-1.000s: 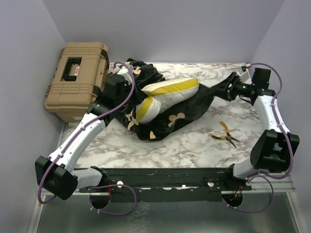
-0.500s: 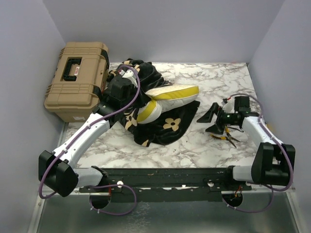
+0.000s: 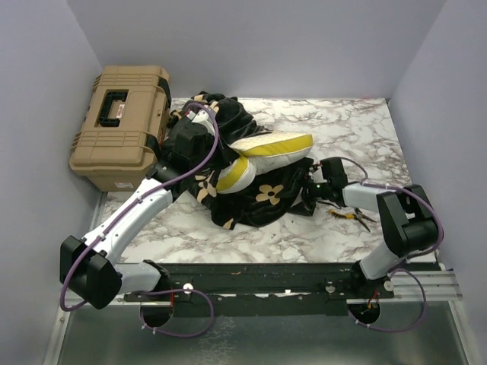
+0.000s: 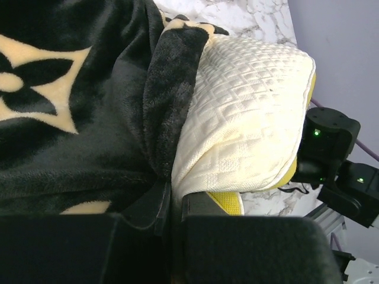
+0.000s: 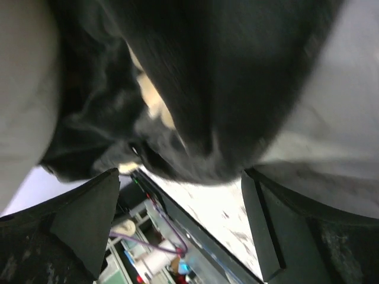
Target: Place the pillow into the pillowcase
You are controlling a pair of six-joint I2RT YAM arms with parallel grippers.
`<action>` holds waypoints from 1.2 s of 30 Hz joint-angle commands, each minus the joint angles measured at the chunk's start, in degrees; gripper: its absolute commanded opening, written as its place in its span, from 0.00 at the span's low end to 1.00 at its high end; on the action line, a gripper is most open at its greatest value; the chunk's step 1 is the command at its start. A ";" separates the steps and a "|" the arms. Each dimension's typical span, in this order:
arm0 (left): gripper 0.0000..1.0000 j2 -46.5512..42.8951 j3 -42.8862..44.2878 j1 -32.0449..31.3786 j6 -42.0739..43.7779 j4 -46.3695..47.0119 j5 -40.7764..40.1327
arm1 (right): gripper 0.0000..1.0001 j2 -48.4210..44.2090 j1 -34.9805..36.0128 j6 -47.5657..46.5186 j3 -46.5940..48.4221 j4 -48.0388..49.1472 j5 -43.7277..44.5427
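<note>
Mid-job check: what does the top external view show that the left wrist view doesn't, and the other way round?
Only the top external view: the tan toolbox at far left, the yellow-handled pliers by the right arm, and the whole left arm. Only the left wrist view: the pillow with its quilted weave up close, and the pillowcase hem pinched in the shut left jaws. Both: the pillow partly out of the pillowcase, the marble table, and the right arm beside the pillow.
</note>
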 commanded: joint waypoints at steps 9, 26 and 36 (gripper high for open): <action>0.00 -6.79 0.53 -0.59 -4.01 5.47 -1.17 | 0.32 18.01 3.92 4.42 9.28 7.55 19.65; 0.00 -4.47 1.37 -2.29 -5.27 20.88 1.23 | 0.00 -9.43 3.55 1.30 50.21 8.86 -10.22; 0.00 1.48 -17.97 -13.58 -17.17 64.56 -17.72 | 0.00 8.71 10.83 4.34 79.94 4.27 -24.92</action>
